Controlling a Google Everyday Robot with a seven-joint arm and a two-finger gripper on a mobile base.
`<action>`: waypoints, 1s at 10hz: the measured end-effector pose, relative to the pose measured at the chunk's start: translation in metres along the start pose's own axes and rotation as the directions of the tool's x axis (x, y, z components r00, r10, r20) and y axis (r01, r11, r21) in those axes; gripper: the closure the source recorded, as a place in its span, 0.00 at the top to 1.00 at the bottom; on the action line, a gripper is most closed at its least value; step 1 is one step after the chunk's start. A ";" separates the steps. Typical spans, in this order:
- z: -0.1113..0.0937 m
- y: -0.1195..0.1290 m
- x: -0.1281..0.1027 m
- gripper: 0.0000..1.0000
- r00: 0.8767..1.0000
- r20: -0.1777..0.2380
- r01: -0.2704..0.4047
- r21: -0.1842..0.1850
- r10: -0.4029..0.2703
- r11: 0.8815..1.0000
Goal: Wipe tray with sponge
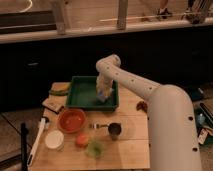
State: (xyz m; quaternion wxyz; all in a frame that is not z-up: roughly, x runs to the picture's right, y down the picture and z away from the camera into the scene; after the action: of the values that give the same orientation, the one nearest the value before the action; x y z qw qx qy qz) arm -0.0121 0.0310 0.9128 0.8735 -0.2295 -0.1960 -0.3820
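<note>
A: Where was the gripper point(104, 94)?

B: Down inside the tray point(80, 100), toward its right side. The tray sat at the far middle of the table point(130, 145). A pale blue patch at the tip looked like the sponge point(102, 95), but I couldn't tell if the jaws were clenched on it.

A: Advice for the wipe?

B: Hold steady downward pressure, sweep leftward across the bare floor in overlapping passes, and stay off the walls. The orange bowl point(72, 120) and dark cup point(114, 131) stood nearer, clear of the stroke.

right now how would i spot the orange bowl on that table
Start at the green tray on the wooden table, where the gripper reaches in. The orange bowl sits just in front of its left corner, the only round orange dish, larger than the white cup.
</note>
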 end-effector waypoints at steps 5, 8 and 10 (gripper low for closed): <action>0.000 0.000 -0.001 0.04 1.000 -0.002 0.007 0.002 -0.007 1.000; 0.000 0.000 -0.001 0.04 1.000 -0.002 0.007 0.002 -0.007 1.000; 0.000 0.000 -0.001 0.04 1.000 -0.002 0.006 0.002 -0.006 1.000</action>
State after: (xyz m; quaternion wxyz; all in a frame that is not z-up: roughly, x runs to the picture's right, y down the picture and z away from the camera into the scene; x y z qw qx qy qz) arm -0.0128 0.0315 0.9123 0.8727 -0.2277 -0.1963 -0.3848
